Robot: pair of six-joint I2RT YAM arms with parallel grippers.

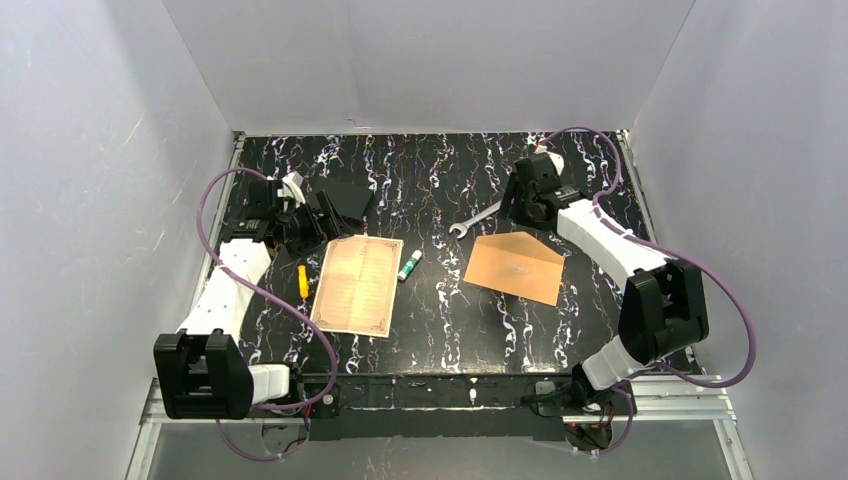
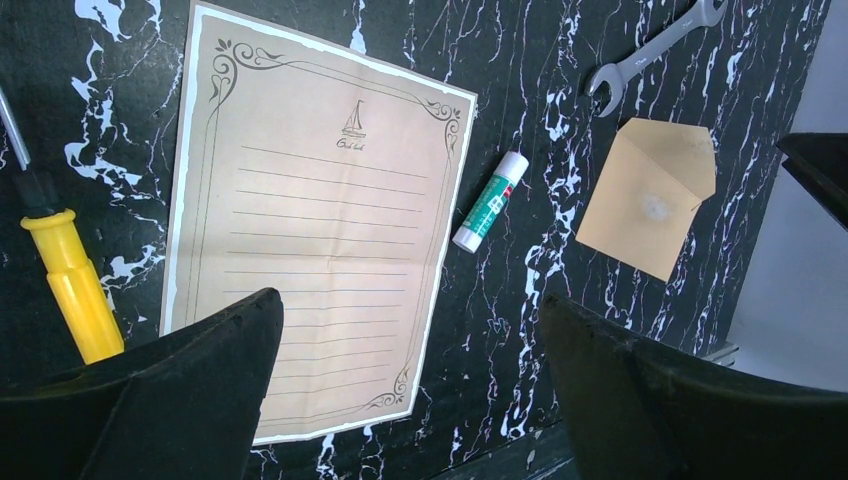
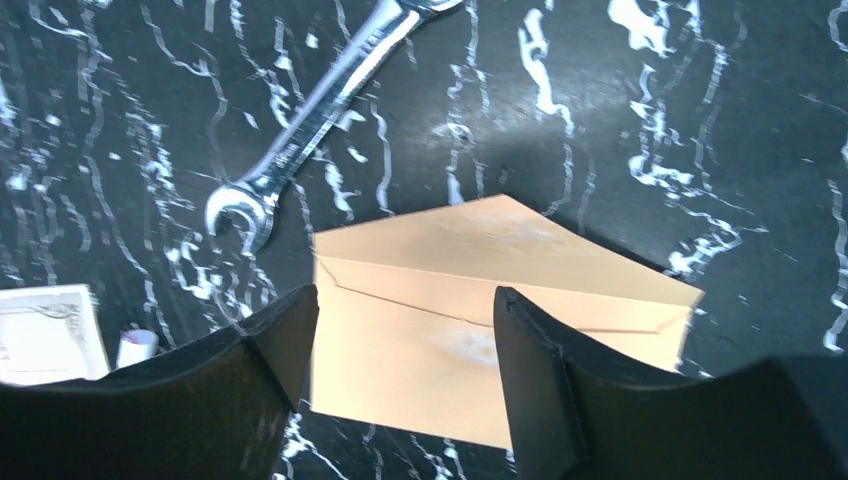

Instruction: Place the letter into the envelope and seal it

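Nothing done yet for you: letter [image 1: 357,285] flat on the table [image 1: 440,180] left of centre, envelope [image 1: 515,266] well apart at right, flap open; left hand [image 2: 410,305] spread and right hand [image 3: 405,300] parted, both empty; inserting and sealing remain.

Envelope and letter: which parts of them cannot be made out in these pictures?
Letter, left wrist view: lower left corner hidden by a finger of the left pincer; heading under the small ship too small to read.
Envelope, right wrist view: right part of near edge hidden by the right pincer; inside not visible.
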